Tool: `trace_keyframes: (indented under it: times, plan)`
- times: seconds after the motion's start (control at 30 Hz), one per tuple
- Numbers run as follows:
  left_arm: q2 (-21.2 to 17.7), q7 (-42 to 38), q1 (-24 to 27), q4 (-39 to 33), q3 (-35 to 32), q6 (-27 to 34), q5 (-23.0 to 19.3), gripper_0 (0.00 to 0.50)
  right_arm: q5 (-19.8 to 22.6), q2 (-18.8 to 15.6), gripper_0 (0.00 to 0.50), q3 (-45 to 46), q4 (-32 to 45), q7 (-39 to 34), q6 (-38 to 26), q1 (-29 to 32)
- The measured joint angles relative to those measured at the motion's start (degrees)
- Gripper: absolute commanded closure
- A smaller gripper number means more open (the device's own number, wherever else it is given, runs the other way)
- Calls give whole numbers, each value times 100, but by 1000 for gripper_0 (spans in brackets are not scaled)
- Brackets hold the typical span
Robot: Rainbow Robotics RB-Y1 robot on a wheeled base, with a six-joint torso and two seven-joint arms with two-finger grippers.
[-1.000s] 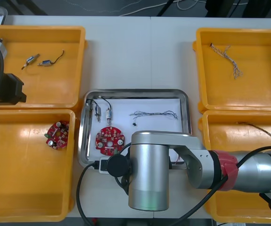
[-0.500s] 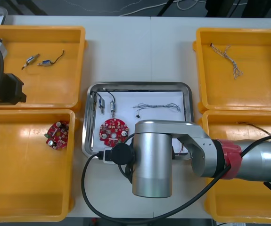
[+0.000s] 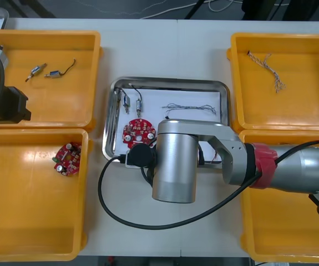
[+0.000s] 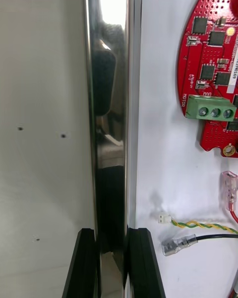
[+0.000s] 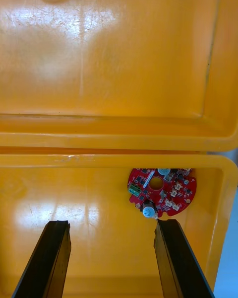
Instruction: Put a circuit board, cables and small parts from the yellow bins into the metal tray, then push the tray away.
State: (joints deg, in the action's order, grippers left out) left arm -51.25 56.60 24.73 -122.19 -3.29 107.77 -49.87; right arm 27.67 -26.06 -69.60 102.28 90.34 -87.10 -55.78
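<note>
Clamping the shiny wall of the metal tray [image 4: 111, 129], the right gripper [image 4: 113, 270] is shown with its two black fingers pressed on either side of that wall, kept apart only by its thickness. Inside the tray, on the white lining beyond one finger, a round red circuit board [image 4: 213, 69] with a green terminal block is seen. Nearer to that fingertip, a twisted yellow cable [image 4: 208, 225] with a small white plug and a black cable [image 4: 213, 237] ending in a metal terminal are laid close together. Farther from the gripper, at the far side of the tray, two small metal parts [image 3: 140, 103] and a thin pale twisted cable [image 3: 190, 107] are placed. In the front view the gripper is covered by the right arm [image 3: 173, 166]. The left gripper [image 5: 111, 260] is held with its fingers wide apart and nothing between them, above a yellow bin [image 5: 74, 213]. A second circuit board [image 5: 161, 190] is lying on the bin floor just ahead of one fingertip.
</note>
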Motion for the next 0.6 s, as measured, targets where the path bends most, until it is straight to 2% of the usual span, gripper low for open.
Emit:
trace_keyframes:
  times: [0.6]
  plan:
    - [0, 0, 0, 0, 0, 0, 0, 0, 1, 1, 500, 29, -611, 30, 560, -429]
